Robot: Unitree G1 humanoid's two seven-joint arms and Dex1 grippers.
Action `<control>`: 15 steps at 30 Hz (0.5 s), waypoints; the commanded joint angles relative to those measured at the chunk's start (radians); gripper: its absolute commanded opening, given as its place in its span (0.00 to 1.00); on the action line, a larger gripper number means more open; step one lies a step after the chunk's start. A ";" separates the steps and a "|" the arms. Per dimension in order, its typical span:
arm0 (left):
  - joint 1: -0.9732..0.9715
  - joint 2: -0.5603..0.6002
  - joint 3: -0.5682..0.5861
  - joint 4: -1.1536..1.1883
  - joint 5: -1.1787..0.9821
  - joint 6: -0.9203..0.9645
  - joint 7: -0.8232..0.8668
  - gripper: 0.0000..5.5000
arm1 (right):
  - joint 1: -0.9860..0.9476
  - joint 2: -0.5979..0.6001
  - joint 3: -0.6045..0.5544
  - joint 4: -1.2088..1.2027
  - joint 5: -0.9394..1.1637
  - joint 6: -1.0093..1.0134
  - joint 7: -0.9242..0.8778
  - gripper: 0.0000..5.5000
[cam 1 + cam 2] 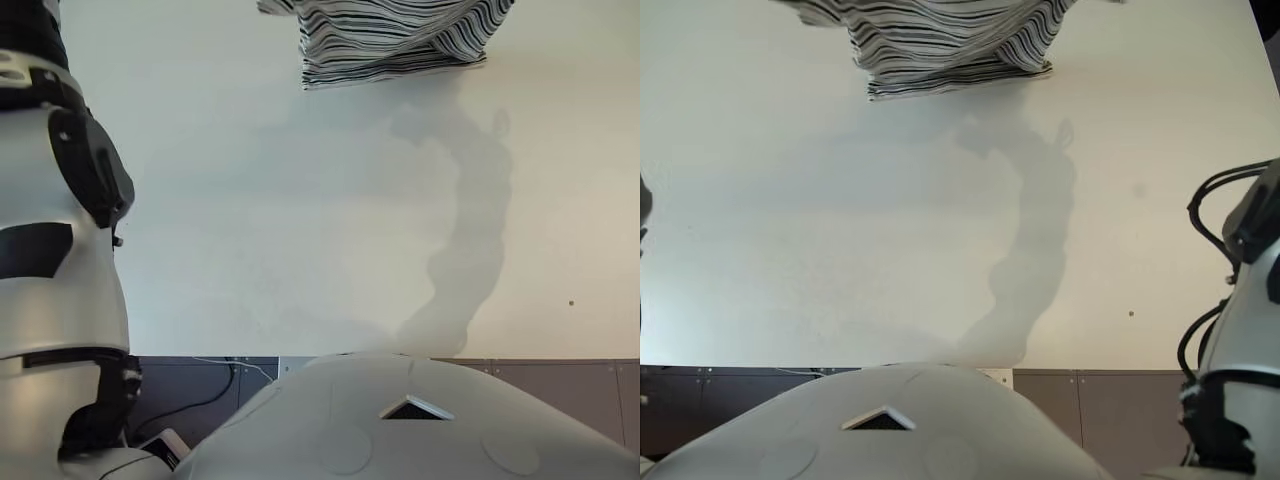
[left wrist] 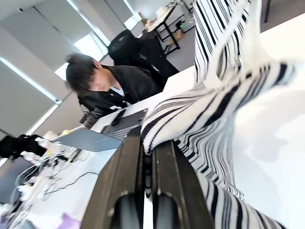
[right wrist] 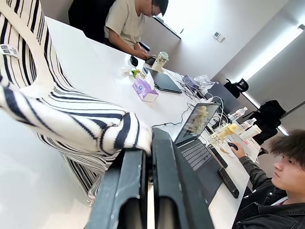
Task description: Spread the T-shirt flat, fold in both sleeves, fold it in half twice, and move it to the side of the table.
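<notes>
The black-and-white striped T-shirt [image 1: 385, 40] hangs over the far part of the white table [image 1: 300, 230], its lower hem just above the surface at the top of the eye views. In the left wrist view my left gripper [image 2: 148, 148] is shut on a bunched fold of the T-shirt [image 2: 214, 109], the cloth pinched between the dark fingers [image 2: 126, 171]. In the right wrist view my right gripper [image 3: 147, 140] is shut on another striped fold of the T-shirt [image 3: 71, 119], with the fabric draping away from it to the table.
The table's near edge [image 1: 300, 357] runs across the lower eye views, with wide bare surface between it and the shirt. Beyond the table are other desks with laptops [image 3: 198, 124], a tissue box [image 3: 144, 89] and seated people.
</notes>
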 commanded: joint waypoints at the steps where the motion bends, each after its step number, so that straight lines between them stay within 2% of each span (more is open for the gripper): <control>1: 0.225 0.069 0.051 -0.437 -0.171 0.276 -0.017 0.02 | 0.146 -0.077 -0.078 -0.299 0.141 0.201 0.037 0.02; 4: 0.369 0.111 0.056 -0.716 -0.292 0.485 -0.009 0.02 | 0.314 -0.141 -0.122 -0.489 0.226 0.307 0.093 0.02; 8: 0.588 0.174 0.039 -1.037 -0.420 0.668 -0.020 0.02 | 0.552 -0.211 -0.153 -0.707 0.327 0.399 0.185 0.02; 11: 0.720 0.219 0.024 -1.143 -0.439 0.700 -0.029 0.02 | 0.745 -0.235 -0.156 -0.844 0.360 0.416 0.223 0.02; 15: 0.893 0.233 -0.054 -1.196 -0.361 0.608 -0.029 0.02 | 0.962 -0.229 -0.096 -0.938 0.304 0.345 0.210 0.02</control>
